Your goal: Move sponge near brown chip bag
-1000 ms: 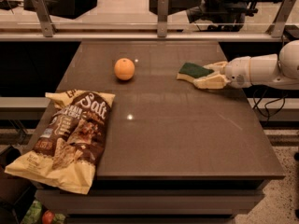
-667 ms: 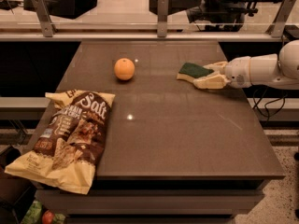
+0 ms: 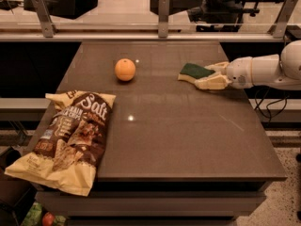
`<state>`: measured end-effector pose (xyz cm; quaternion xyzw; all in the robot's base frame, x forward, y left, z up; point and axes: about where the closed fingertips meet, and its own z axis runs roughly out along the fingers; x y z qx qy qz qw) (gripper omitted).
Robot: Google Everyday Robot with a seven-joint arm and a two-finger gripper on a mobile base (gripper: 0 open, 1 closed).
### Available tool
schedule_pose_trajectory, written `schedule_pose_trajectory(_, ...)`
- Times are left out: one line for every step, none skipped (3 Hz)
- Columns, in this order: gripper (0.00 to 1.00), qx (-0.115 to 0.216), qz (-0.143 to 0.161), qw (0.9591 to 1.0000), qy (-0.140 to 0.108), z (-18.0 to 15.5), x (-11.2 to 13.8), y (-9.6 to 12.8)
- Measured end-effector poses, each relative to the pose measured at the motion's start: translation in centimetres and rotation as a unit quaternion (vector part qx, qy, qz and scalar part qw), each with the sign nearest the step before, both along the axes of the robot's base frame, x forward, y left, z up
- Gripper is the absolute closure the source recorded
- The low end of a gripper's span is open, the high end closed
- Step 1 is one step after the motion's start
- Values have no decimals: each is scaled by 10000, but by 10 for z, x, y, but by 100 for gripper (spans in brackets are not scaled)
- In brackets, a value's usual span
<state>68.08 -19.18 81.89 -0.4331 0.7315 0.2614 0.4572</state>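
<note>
Hand (image 3: 206, 74) around sponge (image 3: 193, 71), right of orange (image 3: 125, 69)

My view is dim and warm-toned. Overhead light leaves two small glare spots on the surface (image 3: 188, 140), one near its centre and one toward 12 o'clock beside the orange (image 3: 125, 69), which casts a soft shadow. The pale tool (image 3: 202, 74), at 2 o'clock, looks brightest.

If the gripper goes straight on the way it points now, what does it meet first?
The table top: the gripper, entering from the picture's right, points left and down, and the sponge is already between its fingers. The orange sits farther along, probably roughly in line.
</note>
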Motion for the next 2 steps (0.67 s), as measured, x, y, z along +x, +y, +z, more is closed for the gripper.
schedule_pose_trajectory(100, -1, 0, 10000, 0, 0, 0, 0)
schedule_pose_trajectory(100, -1, 0, 10000, 0, 0, 0, 0)
